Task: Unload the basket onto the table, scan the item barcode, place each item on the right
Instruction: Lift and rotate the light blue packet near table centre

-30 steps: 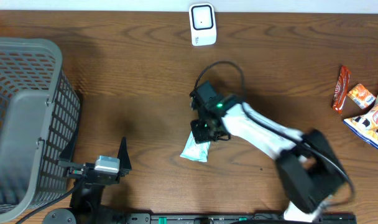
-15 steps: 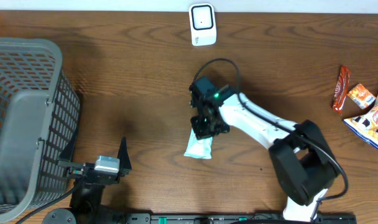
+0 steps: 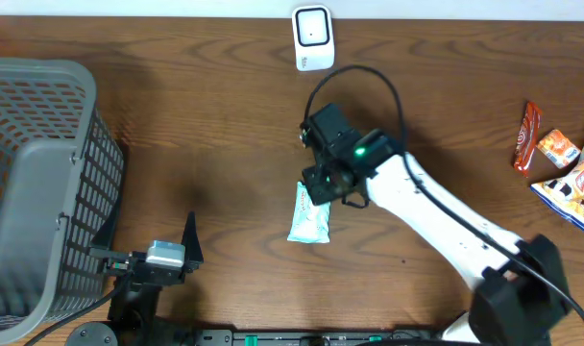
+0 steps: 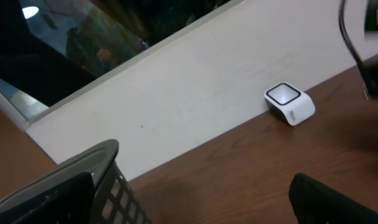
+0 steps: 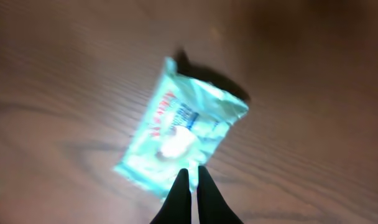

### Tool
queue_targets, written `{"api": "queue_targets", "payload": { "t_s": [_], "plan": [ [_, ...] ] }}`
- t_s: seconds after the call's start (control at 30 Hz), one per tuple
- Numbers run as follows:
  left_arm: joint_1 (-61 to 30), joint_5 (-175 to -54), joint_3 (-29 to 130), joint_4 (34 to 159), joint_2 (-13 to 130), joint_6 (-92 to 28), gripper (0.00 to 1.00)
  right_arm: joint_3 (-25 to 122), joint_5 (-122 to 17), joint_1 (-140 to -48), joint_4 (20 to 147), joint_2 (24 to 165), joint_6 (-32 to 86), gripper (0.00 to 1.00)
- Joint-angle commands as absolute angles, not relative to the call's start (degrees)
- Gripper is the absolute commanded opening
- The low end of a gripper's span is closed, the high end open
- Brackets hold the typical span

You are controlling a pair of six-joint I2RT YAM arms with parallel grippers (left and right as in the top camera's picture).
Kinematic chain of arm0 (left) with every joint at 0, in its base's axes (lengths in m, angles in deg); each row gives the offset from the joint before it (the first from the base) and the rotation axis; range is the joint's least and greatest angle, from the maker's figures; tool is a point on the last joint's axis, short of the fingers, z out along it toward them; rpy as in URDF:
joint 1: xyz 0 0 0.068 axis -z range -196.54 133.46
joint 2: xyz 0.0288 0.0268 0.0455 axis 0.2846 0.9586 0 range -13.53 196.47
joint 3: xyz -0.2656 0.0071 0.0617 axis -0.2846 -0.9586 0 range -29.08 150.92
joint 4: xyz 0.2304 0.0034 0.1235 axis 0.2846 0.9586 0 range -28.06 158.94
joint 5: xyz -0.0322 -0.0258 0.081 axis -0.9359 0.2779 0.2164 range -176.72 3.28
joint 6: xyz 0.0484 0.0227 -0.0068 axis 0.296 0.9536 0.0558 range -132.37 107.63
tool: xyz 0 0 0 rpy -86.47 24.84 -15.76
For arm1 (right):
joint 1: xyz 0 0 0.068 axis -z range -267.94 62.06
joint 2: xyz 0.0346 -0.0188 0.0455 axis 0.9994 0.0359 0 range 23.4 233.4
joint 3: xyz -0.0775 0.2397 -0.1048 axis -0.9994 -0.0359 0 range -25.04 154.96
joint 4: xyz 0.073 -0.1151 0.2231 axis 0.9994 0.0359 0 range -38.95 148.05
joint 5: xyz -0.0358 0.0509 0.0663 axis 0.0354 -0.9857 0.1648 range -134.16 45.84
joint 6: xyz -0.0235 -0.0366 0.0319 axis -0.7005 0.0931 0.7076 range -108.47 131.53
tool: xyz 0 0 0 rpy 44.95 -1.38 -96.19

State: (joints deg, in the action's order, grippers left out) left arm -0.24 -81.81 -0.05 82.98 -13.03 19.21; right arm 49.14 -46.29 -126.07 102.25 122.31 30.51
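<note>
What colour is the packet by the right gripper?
Pale turquoise, white and red print; right wrist view shows the packet best.

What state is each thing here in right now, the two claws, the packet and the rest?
right gripper: shut, holding nothing, above the light-blue packet.
light-blue packet: lying loose on the table, printed face up.
left gripper: open, holding nothing.
scanner: standing upright, well apart from the packet.
basket: upright, nothing visible inside.
snack packs: lying flat at the right, untouched.
</note>
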Motion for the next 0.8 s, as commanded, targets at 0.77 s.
{"api": "queue_targets", "payload": {
  "t_s": [0.77],
  "plan": [
    [0.0, -81.1, 0.2, 82.9, -13.4, 19.5, 1.0, 46.9, -48.1, -126.1, 97.5, 123.0, 28.2, 0.01]
  ]
}}
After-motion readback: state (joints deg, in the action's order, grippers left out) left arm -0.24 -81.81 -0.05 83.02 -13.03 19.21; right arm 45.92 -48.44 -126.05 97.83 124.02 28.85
